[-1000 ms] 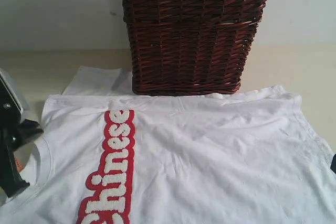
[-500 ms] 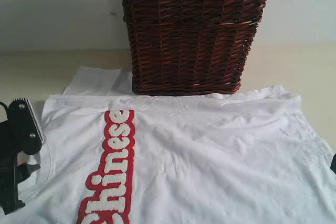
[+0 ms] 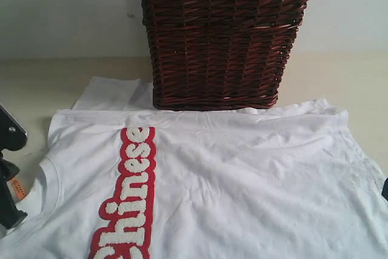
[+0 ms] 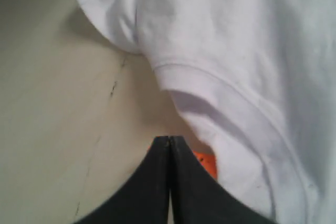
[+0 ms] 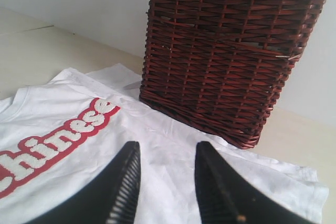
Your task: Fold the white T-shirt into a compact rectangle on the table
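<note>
Cream tabletop runs back to a pale wall, with a dark wicker basket standing at the rear. I see the white T-shirt spread flat in front, its far edge right up against the basket, red-edged lettering facing up. My left claw is pinched fully together just beside the collar and orange tag, with nothing visible between its tips. My right claw hangs half spread above the shirt, empty.

My left gripper sits low at the left edge of the exterior view, its two black jaws pressed flat together with nothing visible between them, while my right gripper holds its ribbed jaws parted and empty.
</note>
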`<state>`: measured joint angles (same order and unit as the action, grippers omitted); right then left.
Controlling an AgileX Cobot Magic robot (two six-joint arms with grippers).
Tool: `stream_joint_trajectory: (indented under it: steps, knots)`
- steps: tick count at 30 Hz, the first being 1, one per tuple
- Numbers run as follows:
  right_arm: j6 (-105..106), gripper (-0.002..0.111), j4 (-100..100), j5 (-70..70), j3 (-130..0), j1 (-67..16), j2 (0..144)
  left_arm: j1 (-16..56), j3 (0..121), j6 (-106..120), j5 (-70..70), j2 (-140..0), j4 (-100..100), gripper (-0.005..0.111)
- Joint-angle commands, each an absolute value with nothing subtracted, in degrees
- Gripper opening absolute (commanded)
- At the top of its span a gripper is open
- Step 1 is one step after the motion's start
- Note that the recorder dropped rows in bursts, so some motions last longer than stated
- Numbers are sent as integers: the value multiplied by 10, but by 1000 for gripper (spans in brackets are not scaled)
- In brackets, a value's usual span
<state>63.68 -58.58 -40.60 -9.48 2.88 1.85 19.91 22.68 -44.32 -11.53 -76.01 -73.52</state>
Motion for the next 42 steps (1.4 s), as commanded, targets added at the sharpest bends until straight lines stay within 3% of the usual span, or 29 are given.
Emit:
stream_joint_trajectory:
  steps: [1, 6, 15, 20, 25, 32, 42]
  knots:
    - [638, 35, -588, -406, -92, 31, 20, 199, 227, -454, 3, -686, -695, 2]
    - [638, 35, -588, -406, -92, 31, 20, 199, 227, -452, 150, -607, -696, 1]
    - [638, 35, -588, -406, -92, 31, 20, 199, 227, -563, 229, -525, -723, 1]
    - [638, 35, -588, -406, -92, 31, 20, 199, 227, -672, 322, -520, -987, 1]
    - [638, 35, -588, -406, -92, 31, 20, 198, 225, -693, 318, -526, -999, 1]
    - [638, 35, -588, -406, -92, 31, 20, 198, 246, -695, 329, -596, -999, 1]
    - [638, 35, -588, -406, -92, 31, 20, 176, 359, -502, 258, -874, -999, 1]
